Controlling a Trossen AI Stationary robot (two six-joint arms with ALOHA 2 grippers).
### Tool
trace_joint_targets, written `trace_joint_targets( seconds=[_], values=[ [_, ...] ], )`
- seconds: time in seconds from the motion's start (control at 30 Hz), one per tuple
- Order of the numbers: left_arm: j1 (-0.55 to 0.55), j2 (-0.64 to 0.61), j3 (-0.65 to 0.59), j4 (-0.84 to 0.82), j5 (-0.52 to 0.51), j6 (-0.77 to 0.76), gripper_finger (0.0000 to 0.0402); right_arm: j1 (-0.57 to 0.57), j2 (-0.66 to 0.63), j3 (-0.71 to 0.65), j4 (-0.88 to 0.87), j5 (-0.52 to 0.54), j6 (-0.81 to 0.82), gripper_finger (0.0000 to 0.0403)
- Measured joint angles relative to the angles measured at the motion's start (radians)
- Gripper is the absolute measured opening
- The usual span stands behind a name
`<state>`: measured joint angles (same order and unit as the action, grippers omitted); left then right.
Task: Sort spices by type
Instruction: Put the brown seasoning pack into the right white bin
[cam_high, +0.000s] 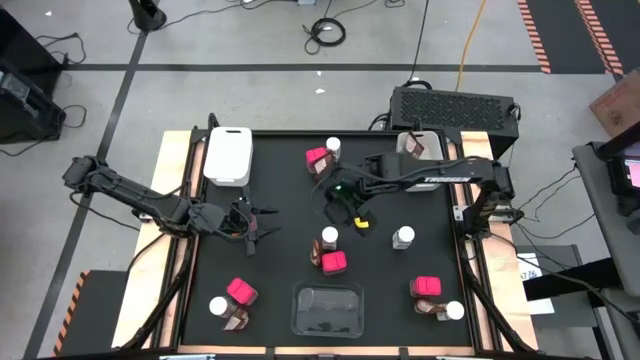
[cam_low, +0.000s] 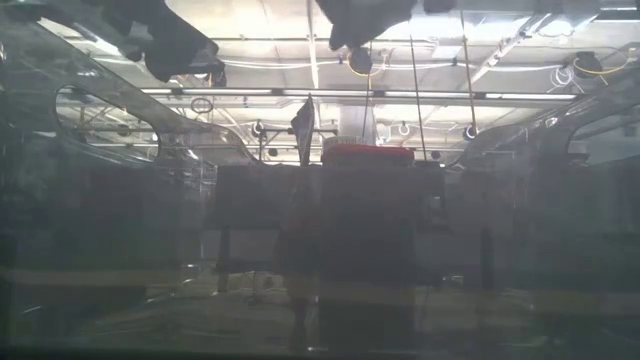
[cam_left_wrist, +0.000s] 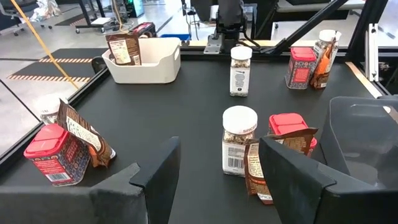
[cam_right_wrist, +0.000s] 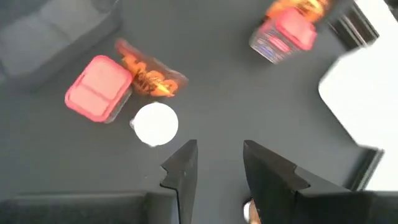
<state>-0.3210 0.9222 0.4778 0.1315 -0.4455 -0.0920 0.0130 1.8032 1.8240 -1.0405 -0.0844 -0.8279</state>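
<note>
The low view is very murky; only a red-topped box (cam_low: 366, 153) can be made out, behind what is perhaps a clear wall. In the high view the right gripper (cam_high: 352, 212) hangs over the middle of the black table (cam_high: 280, 180); something small and yellow (cam_high: 362, 223) shows at its tip, but I cannot tell if it is gripped. In its wrist view the fingers (cam_right_wrist: 185, 168) stand a little apart. The left gripper (cam_high: 252, 226) is at the table's left side, its fingers (cam_left_wrist: 163, 168) wide apart and holding nothing. The spices (cam_high: 333, 262) stand in small groups around the table, most with a pink box, a brown packet and a white-lidded jar (cam_right_wrist: 155, 123); one such jar stands alone.
</note>
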Motion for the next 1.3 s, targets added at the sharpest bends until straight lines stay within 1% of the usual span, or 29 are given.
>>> trace_joint_targets(
  seconds=[0.1,0.17,0.27,0.33,0.43,0.53,0.6,0.67,0.77,0.83,0.9,1.0,1.07,1.1,1.2,1.3],
  values=[
    [0.0,0.0,0.0,-0.007,0.0,-0.005,0.0221,0.028,0.032,0.0,0.001,0.001,-0.103,0.0125],
    [0.0,0.0,0.0,-0.007,0.0,-0.005,0.0221,0.052,0.041,-0.001,-0.003,0.005,-0.125,0.0125],
    [0.0,0.0,0.0,-0.011,0.0,-0.005,0.0221,0.093,0.043,-0.001,-0.006,0.005,-0.102,0.0125],
    [0.0,0.0,0.0,-0.012,0.0,-0.003,0.0221,0.124,0.041,-0.001,-0.018,0.005,-0.024,0.0125],
    [0.0,0.0,0.0,-0.015,0.0,-0.003,0.0221,0.177,0.035,-0.001,-0.089,0.0,0.14,0.0125],
    [0.0,0.0,0.0,-0.015,0.0,0.003,0.0221,0.23,0.034,0.0,-0.223,-0.002,0.323,0.0125],
    [0.0,0.0,0.0,-0.015,0.0,0.004,0.0221,0.263,0.035,-0.001,-0.308,-0.013,0.483,0.0125],
    [0.0,0.0,0.0,-0.014,0.0,0.01,0.0221,0.288,0.035,-0.001,-0.373,-0.061,0.661,0.0125],
    [0.0,0.0,0.0,-0.013,0.0,0.021,0.0221,0.321,0.029,-0.001,-0.442,-0.125,0.97,0.0125],
    [0.0,0.0,0.0,-0.013,0.0,0.021,0.0221,0.351,0.024,0.0,-0.481,-0.131,1.155,0.0125],
    [0.0,0.0,0.0,-0.012,0.0,0.021,0.0221,0.402,0.017,-0.001,-0.523,-0.114,1.277,0.0125],
    [0.0,0.0,0.0,-0.011,0.0,0.02,0.0221,0.502,-0.004,-0.001,-0.524,-0.11,1.379,0.0125],
    [0.0,0.0,0.0,-0.01,0.0,0.02,0.0221,0.569,-0.026,-0.001,-0.511,-0.079,1.443,0.0125],
    [0.0,0.0,0.0,-0.01,0.0,0.02,0.0221,0.598,-0.041,-0.001,-0.513,-0.045,1.49,0.0125],
    [0.0,0.0,0.0,-0.01,0.0,0.02,0.0221,0.687,-0.096,-0.001,-0.532,0.103,1.651,0.0121],
    [0.0,0.0,0.0,-0.01,0.0,0.019,0.0221,0.762,-0.143,-0.001,-0.531,0.176,1.805,0.0113]
  ],
)
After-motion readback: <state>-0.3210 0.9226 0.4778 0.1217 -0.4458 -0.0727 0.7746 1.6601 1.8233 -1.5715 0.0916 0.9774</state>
